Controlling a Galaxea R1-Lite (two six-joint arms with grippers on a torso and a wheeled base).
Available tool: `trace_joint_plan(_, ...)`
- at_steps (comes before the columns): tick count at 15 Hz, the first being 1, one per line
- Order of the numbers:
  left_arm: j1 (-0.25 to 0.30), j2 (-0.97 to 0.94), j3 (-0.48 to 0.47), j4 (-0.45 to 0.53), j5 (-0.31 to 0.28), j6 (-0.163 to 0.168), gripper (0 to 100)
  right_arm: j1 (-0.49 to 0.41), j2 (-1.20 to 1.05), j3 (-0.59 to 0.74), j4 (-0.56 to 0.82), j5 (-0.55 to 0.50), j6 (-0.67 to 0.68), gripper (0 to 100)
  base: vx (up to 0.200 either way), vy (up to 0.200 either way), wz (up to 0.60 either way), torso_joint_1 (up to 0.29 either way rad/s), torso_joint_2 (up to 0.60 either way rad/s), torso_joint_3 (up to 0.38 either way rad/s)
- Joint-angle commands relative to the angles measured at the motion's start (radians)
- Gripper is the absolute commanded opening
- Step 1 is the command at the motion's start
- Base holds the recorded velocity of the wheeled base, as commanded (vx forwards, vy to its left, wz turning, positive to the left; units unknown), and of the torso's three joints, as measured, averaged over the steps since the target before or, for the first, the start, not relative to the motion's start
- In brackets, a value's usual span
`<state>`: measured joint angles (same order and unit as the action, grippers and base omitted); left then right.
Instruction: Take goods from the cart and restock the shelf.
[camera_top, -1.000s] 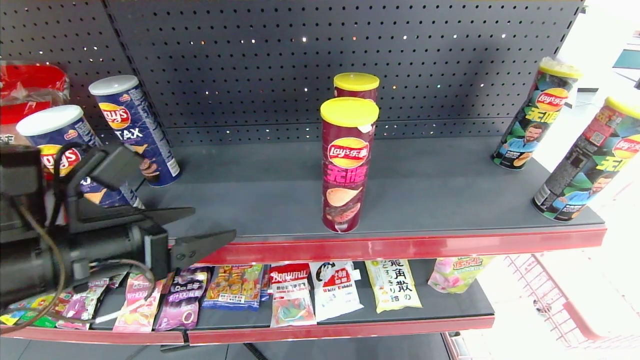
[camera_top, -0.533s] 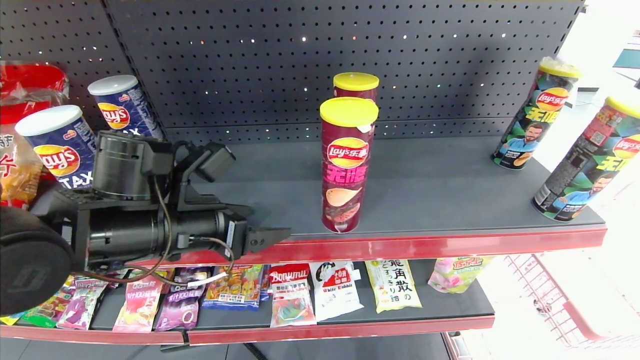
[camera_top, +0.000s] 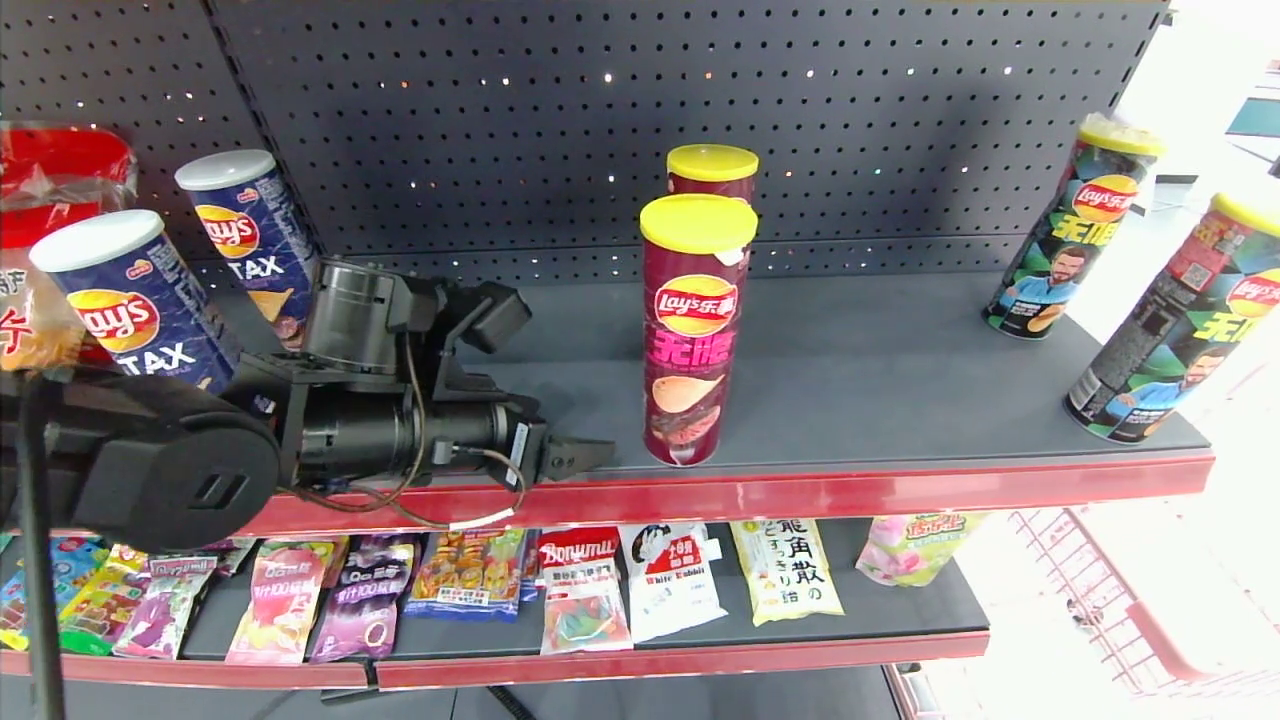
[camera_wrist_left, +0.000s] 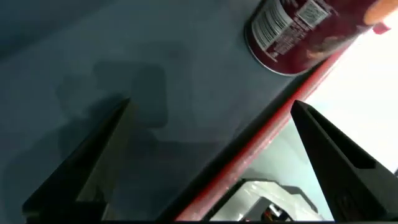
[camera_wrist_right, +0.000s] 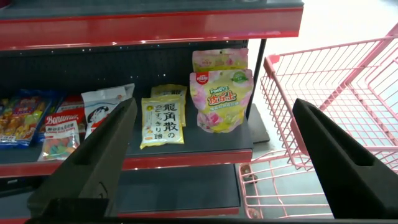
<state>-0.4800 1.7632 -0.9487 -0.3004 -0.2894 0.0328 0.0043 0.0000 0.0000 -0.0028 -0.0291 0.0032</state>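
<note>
Movement first: left gripper (camera_top: 590, 455) has swept rightward over upper shelf (camera_top: 880, 370) and now points at front maroon can (camera_top: 695, 330), just ahead of its fingertips, not touching. Fingers apart, nothing held, so no restock item is in hand yet; prob. a fresh trip to the cart is still needed.

Counts, L to R:
- 2 blue cans (camera_top: 130, 300) behind the gripper
- 2 maroon cans ahead of it
- 2 green-black cans (camera_top: 1075, 230) well beyond
- 1 pink cart (camera_wrist_right: 348, 93), low & far past them, contents not visible

Right gripper (camera_wrist_right: 214, 102) faces the right end of the lower candy shelf, fingers apart, empty.
</note>
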Motion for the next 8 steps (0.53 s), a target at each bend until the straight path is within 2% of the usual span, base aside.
trace_joint_plan(1, -0.002, 0.035, -0.025, 0.000, -0.001, 0.001, 100, 0.000, 0.000, 0.000, 0.000, 0.000, 0.000, 100, 0.000, 0.000, 0.00, 0.000, 0.00, 0.000)
trace_joint_plan(8, -0.022, 0.082, -0.081, -0.002, 0.004, 0.003, 100, 0.000, 0.000, 0.000, 0.000, 0.000, 0.000, 100, 0.000, 0.000, 0.00, 0.000, 0.00, 0.000)
